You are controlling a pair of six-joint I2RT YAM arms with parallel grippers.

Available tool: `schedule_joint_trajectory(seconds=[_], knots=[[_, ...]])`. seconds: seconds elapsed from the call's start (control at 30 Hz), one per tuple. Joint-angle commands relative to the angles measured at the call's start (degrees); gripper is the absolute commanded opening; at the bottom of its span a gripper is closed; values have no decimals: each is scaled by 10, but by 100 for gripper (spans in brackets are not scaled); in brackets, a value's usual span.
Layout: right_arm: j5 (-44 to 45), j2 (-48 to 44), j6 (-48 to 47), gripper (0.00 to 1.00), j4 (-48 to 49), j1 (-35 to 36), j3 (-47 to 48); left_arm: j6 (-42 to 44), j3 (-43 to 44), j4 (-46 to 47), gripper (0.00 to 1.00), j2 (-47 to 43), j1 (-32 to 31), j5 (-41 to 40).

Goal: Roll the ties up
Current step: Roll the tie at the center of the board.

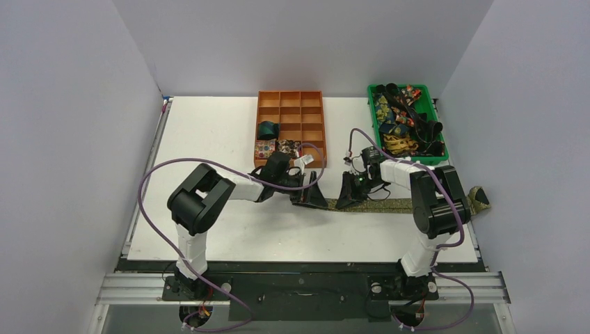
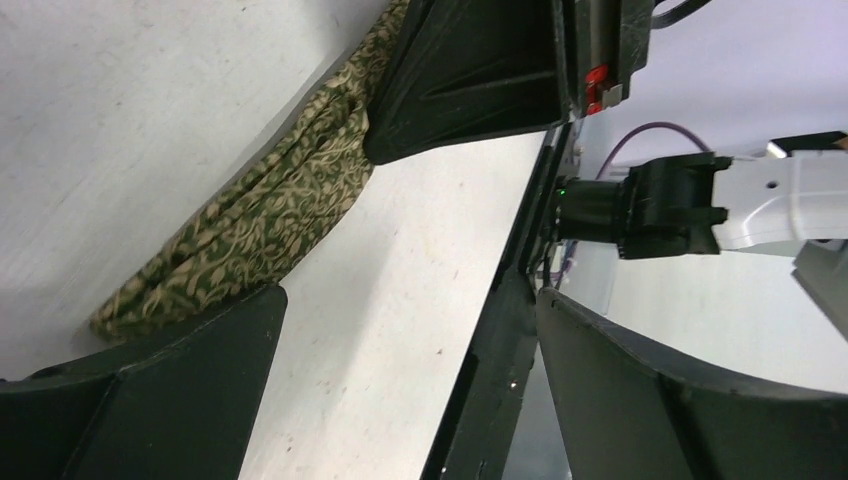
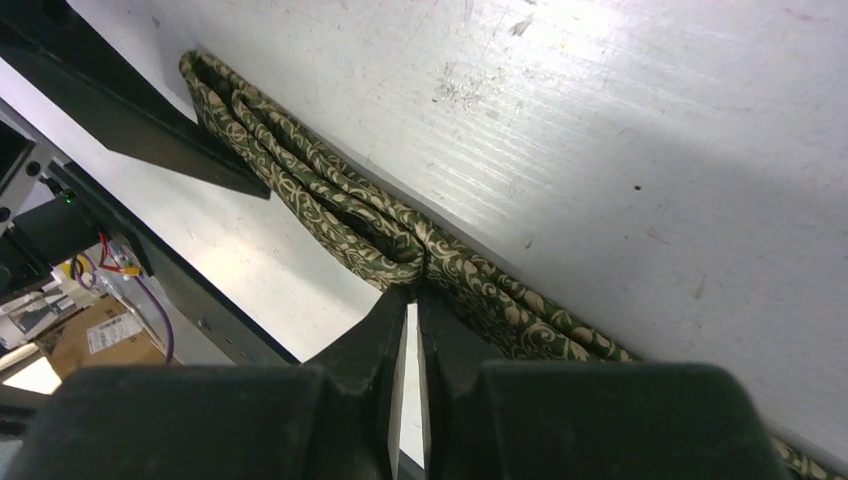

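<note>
The tie (image 3: 330, 205) is soft woven cloth, green with a cream leafy print and a slight shine. The tabletop (image 3: 620, 120) is white and matt, with scratches and tiny specks. The right tool (image 3: 410, 292) is dull black plastic. The tray (image 1: 291, 92) looks like smooth orange plastic.

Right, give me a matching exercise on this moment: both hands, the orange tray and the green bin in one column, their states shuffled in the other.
Column one:
1. left hand
2. right hand
3. orange tray
4. green bin

Column two:
A. piled with loose ties
B. pinched shut on the olive-gold tie
C. open wide, gripping nothing
D. a few rolled ties in its compartments

Pairs: 1-C, 2-B, 3-D, 4-A
</note>
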Motion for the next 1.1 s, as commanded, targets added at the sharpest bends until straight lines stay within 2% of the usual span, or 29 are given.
schedule_joint_trajectory(seconds=[0.0,0.27,0.6,0.67,0.7,0.83,0.93,0.97,1.07], knots=[[-1,-7,-50,7,-29,4,8,110,13,-117,97,-22,13,-31],[-20,-79,-41,29,-33,7,38,87,-9,-96,97,-22,13,-19],[-10,14,-39,28,-1,34,50,74,3,-95,97,-20,18,-8],[7,30,-64,26,-10,35,53,84,-1,-99,97,-36,21,-6],[23,36,-86,22,-15,35,57,96,0,-107,97,-46,22,-6],[46,73,-160,13,-59,36,76,228,7,-197,97,-132,24,-29],[40,84,-207,10,-105,44,86,384,-9,-257,97,-222,18,-61],[39,88,-224,8,-112,47,89,444,-16,-261,97,-238,16,-77],[36,95,-257,5,-143,53,95,550,-46,-267,97,-292,-3,-106]])
